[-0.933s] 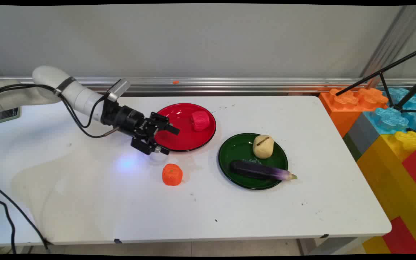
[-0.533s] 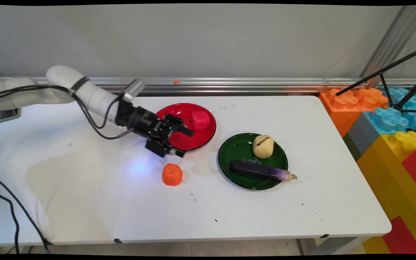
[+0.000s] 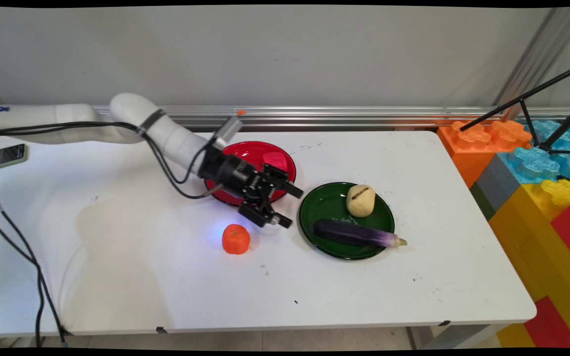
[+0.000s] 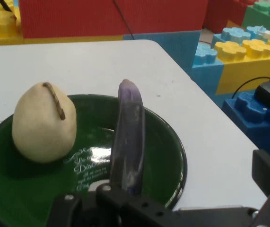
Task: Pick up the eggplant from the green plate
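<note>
Main view. We see the gripper [image 3: 285, 205] low over the white counter [image 3: 141, 277], its fingers spread apart and holding nothing, poised between the red plate [image 3: 285, 165] and the green plate [image 3: 324, 198]. The nearest thing is the green plate, whose left rim lies just beside the fingertips. On it rest a purple eggplant [image 3: 356, 234], lying lengthwise along the near side with its tip reaching over the right rim, and a pale pear [image 3: 360, 200] at the far side, apart from the eggplant. A pink-red piece [image 3: 274, 159] sits on the red plate, partly hidden behind the arm. An orange piece [image 3: 236, 239] stands alone on the counter, near the gripper's lower left. Large toy blocks [image 3: 537, 168] are stacked off the counter's right end.

Hand view. We look along the gripper straight down the eggplant [image 4: 130, 137], whose near end lies just ahead of the black linkage; the pear [image 4: 44, 123] sits to its left on the green plate [image 4: 172, 146].

Handling. We judge the eggplant to be a light toy, smooth and somewhat glossy, hence liable to slip or roll; its slender mid-body, taken across the narrow width, offers the surest hold. The pear looks rounder and matte, wider for the fingers. The plate appears hard and glossy, so things may slide on it.
</note>
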Motion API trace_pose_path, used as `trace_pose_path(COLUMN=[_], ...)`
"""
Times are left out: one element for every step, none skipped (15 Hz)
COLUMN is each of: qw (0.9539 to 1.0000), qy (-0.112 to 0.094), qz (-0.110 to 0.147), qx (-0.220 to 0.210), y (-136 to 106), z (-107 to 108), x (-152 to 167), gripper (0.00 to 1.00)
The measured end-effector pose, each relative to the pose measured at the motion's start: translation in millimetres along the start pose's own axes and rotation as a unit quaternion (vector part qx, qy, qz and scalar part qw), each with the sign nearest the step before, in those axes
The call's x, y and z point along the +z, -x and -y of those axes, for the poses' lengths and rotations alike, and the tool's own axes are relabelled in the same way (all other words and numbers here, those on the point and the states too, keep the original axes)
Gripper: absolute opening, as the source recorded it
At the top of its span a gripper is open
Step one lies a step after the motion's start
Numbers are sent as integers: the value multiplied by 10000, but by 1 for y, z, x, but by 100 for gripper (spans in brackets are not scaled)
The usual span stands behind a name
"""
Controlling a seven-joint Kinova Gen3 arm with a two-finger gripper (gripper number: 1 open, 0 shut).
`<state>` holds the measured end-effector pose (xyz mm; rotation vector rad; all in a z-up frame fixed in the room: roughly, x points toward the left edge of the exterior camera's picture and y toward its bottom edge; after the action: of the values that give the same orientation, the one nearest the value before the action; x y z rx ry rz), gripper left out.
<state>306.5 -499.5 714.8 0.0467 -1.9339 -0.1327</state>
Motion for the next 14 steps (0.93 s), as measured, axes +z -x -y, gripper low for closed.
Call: trace_pose_path(qw=[10000,10000,9999,9999,9999,9998,9998,9997,9996,9995,9994,9994,9993,9991], qy=[21,45,64,71,78,89,102,115,124,136,150,160,177,193], qz=[13,29,44,52,67,83,102,122,141,165,184,199,226,251], qx=[22,52,76,94,119,142,165,187,202,220,233,242,258,275], y=[-2,-4,-6,-8,-9,-10,-11,-11,-10,-9,-9,-8,-6,-4], z=[3,8,12,15,20,24,28,32,36,40,42,44,47,49], x=[8,18,26,32,41,48,55,61,66,71,76,78,82,85], gripper=[100,100,100,100,100,100,100,100,100,100,100,100,100,100])
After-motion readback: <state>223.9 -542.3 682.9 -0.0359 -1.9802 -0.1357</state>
